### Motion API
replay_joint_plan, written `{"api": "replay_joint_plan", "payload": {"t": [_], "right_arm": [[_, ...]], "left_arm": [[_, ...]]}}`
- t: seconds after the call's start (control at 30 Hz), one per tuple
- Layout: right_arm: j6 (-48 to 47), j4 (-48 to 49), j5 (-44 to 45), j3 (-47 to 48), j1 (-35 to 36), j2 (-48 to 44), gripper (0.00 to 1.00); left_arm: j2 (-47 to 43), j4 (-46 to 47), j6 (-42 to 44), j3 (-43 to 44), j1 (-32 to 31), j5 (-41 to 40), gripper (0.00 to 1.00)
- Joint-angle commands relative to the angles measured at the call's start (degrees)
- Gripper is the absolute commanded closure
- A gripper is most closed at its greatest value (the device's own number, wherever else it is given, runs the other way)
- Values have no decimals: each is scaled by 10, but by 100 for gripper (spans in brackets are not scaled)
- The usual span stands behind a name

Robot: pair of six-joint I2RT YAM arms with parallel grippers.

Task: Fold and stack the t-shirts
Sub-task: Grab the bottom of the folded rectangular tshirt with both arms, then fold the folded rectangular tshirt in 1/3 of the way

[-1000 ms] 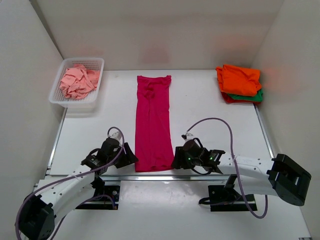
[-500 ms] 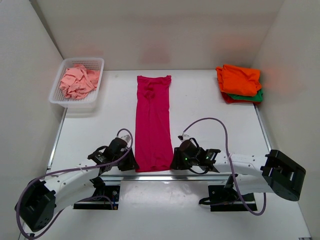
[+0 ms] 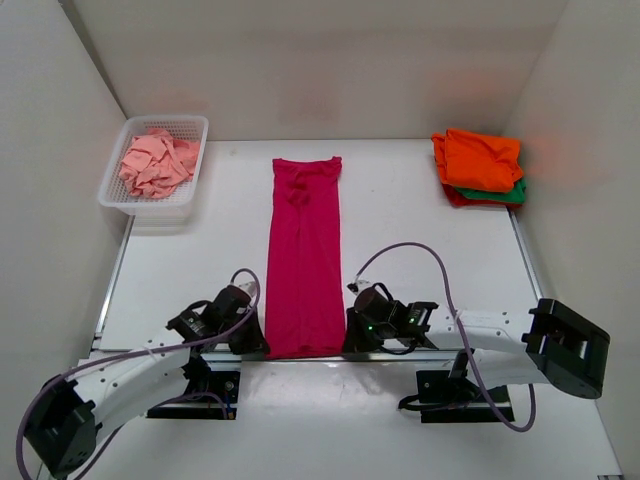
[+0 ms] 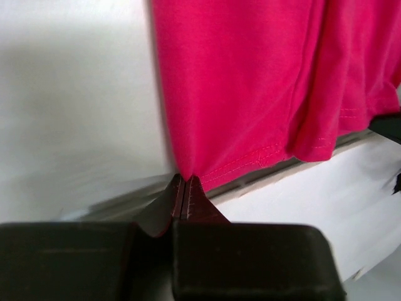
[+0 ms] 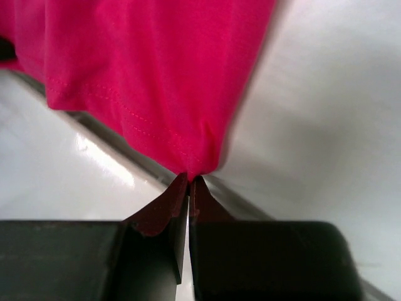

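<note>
Left gripper [image 4: 185, 188]: pinched tight on near-left hem corner of magenta-pink t-shirt [image 3: 303, 255].
Right gripper [image 5: 188, 183]: clamped on near-right hem corner.
Shirt position: long narrow strip, mid-table [image 3: 420, 230], hem at near edge.
Far right: orange t-shirt [image 3: 478, 158] stacked over green t-shirt [image 3: 510, 195] and red t-shirt [image 3: 455, 197].
Far left: salmon-pink t-shirt [image 3: 155, 163] crumpled in basket [image 3: 150, 205].

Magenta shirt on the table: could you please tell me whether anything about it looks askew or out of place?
Mostly tidy: the magenta shirt lies as a straight, narrow strip. The odd bit is its near hem, which reaches over the near edge of the table, with the left gripper and right gripper each shut on a corner.
</note>
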Motion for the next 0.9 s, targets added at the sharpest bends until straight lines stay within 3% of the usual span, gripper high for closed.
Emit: {"api": "replay_joint_plan", "payload": {"t": [0.0,0.2,0.33,0.5,0.67,0.87], "right_arm": [[-4,-25,-32,23,29,-10,100],[-4,-60,-63,28,41,-28,99],[-51,-81,-127,20,-25,-64,100],[-163,-142,-200,104,-139,-56,100],[-274,-206,-259,225,-248,36,100],[-349,-248,-261,354,-307,140,100]], "left_arm": [[-35,-77,-2,-16,3,20,100],[-66,-142,-9,-4,-1,49,100],[-54,-172,19,45,30,59,100],[53,-170,74,154,69,56,100],[180,-159,146,294,138,56,100],[294,-126,188,405,211,58,100]]}}
